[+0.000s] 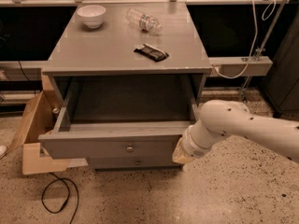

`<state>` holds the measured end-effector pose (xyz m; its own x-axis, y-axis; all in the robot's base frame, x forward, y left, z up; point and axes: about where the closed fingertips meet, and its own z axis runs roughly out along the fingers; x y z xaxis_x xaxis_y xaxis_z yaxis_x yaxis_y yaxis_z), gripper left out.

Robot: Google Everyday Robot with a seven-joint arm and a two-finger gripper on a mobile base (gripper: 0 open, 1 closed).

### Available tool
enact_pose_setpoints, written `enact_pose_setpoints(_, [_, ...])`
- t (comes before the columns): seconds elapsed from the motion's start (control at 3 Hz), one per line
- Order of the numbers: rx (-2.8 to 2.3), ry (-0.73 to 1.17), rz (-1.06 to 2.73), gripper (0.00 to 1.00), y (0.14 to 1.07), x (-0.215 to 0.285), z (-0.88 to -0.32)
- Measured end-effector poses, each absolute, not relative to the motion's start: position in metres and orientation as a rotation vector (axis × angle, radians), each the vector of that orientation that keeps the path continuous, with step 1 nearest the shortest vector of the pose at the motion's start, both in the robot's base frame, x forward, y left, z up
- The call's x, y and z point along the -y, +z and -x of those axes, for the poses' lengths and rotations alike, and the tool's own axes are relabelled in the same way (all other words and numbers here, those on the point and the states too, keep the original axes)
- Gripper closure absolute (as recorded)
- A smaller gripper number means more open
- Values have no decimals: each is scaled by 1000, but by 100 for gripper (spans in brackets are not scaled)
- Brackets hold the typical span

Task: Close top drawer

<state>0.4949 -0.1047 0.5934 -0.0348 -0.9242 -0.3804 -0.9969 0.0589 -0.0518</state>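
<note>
The top drawer (pixel 112 146) of the grey cabinet is pulled out wide and its deep box is empty. Its flat front panel carries a small round metal knob (pixel 130 148). My white arm (pixel 233 125) comes in from the right. The gripper (pixel 180 154) sits low at the right end of the drawer's front panel, touching or very close to it. Only a yellowish tip of it shows past the wrist.
A lower drawer (pixel 136 162) with a small knob shows under the top one. On the cabinet top (pixel 103 50) lie a white bowl (pixel 91 15), a clear plastic bottle (pixel 144 19) and a dark snack bar (pixel 151 52). A cardboard box (pixel 32 134) and a black cable (pixel 58 197) are at the left.
</note>
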Motion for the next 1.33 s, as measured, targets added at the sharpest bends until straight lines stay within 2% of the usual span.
enact_pose_setpoints(0.67, [-1996, 304, 1806, 100, 599, 90, -524])
enact_pose_setpoints(1.33, [-1875, 345, 1840, 100, 604, 72, -536])
